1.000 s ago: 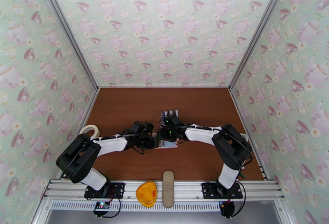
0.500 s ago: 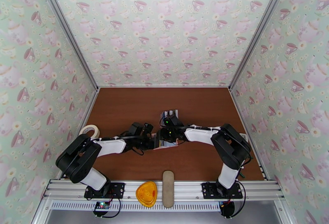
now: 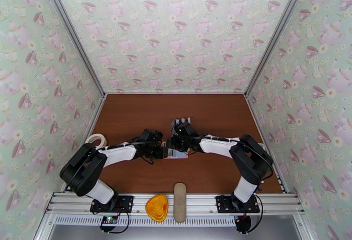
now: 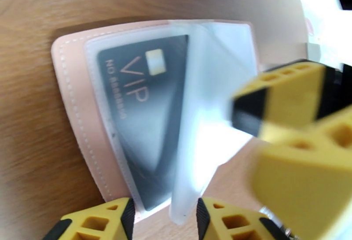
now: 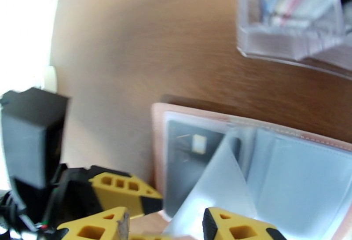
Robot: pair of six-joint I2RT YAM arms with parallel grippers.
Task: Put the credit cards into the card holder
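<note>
From above, the two arms meet over the middle of the brown wooden counter (image 3: 211,117). Their wrists cover most of the pale pink rectangular card holder (image 3: 179,155). Just beyond them stands a clear plastic rack (image 3: 182,121) of striped credit cards (image 3: 184,119), and a pale roll of tape (image 3: 96,139) lies near the counter's left edge.

The left wrist view brings the detail close. The card holder lies open and flat, with a black card marked VIP (image 4: 141,113) inside its left-hand translucent sleeve. The raised sleeve (image 4: 207,117) beside it tilts up off the card. The left gripper (image 4: 163,219) sits at the holder's near edge with its jaws partly apart. The holder's corner and the raised sleeve's tip lie between them, and nothing is clamped.

The right wrist view shows the rack and its cards at the far right. The right gripper (image 5: 165,227) also has its jaws partly apart, and the raised sleeve runs down between them. Whether it touches a finger I cannot tell.
</note>
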